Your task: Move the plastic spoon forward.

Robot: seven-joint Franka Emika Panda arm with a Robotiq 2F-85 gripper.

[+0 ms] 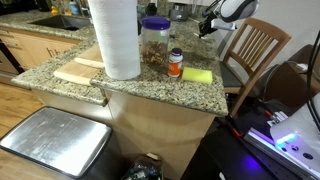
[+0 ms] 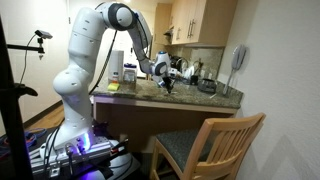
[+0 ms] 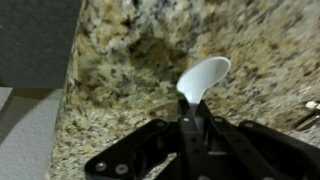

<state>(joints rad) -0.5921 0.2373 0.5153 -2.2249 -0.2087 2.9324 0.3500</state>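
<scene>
In the wrist view a white plastic spoon (image 3: 203, 76) sticks out from between my gripper's fingers (image 3: 190, 108), bowl end forward, over the speckled granite counter (image 3: 130, 60). The fingers are shut on the spoon's handle. In an exterior view the gripper (image 2: 168, 80) hangs just above the counter top (image 2: 190, 95), near the counter's middle. In an exterior view only the arm's wrist (image 1: 215, 22) shows at the far end of the counter; the spoon is too small to see there.
On the counter stand a paper towel roll (image 1: 115, 38), a glass jar of nuts (image 1: 155, 42), a small orange-labelled bottle (image 1: 176, 62), a yellow sponge (image 1: 197, 75) and a wooden board (image 1: 82, 70). A wooden chair (image 2: 215, 140) stands beside the counter. A metal bin (image 1: 55, 140) is below.
</scene>
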